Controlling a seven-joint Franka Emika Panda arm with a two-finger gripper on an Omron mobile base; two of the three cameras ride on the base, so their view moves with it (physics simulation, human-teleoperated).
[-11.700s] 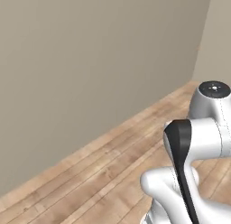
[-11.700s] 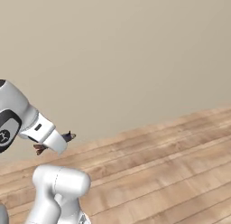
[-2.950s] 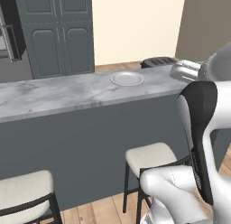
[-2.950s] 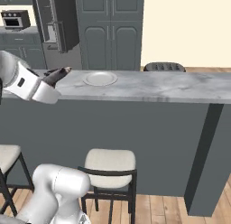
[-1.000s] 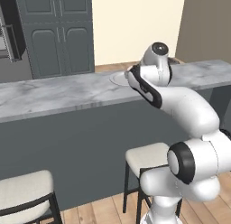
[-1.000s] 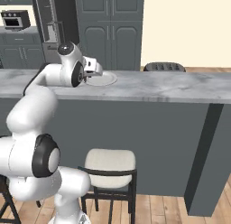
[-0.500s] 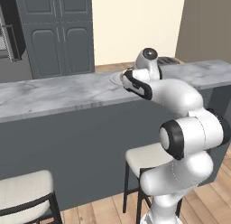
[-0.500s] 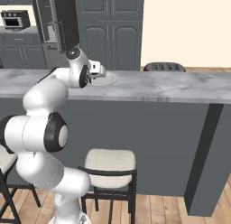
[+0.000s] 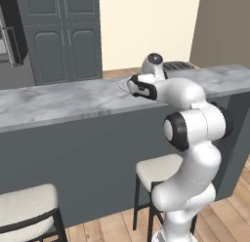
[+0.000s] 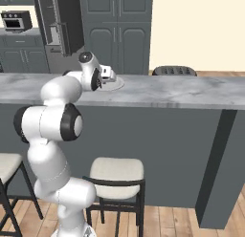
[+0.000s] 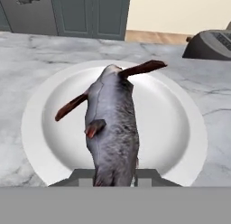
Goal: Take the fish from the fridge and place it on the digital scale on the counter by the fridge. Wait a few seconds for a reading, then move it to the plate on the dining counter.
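A grey fish (image 11: 113, 128) with reddish-brown fins points away from me over the middle of the round pale plate (image 11: 167, 114). My gripper (image 11: 115, 177) is shut on the fish's near end, and the fingers show on both sides of its body. Whether the fish touches the plate I cannot tell. The plate (image 9: 123, 83) lies on the dining counter (image 9: 58, 102), a long marble bar. My arm reaches across the bar with the gripper (image 9: 133, 85) at the plate's edge. From the right, the gripper (image 10: 108, 76) sits over the plate (image 10: 115, 83) on the dining counter (image 10: 182, 90).
A dark toaster-like appliance (image 9: 178, 66) (image 10: 173, 70) (image 11: 212, 44) stands on the bar right of the plate. Cushioned stools (image 9: 161, 170) (image 10: 116, 171) stand before the bar's plain grey front. Dark panelled cabinets (image 9: 63, 36) and the open fridge (image 10: 60, 21) are far behind.
The base drove from a bare wall to the bar. Over the last second the arm stretched over the bar and brought the fish over the plate, the grip staying shut.
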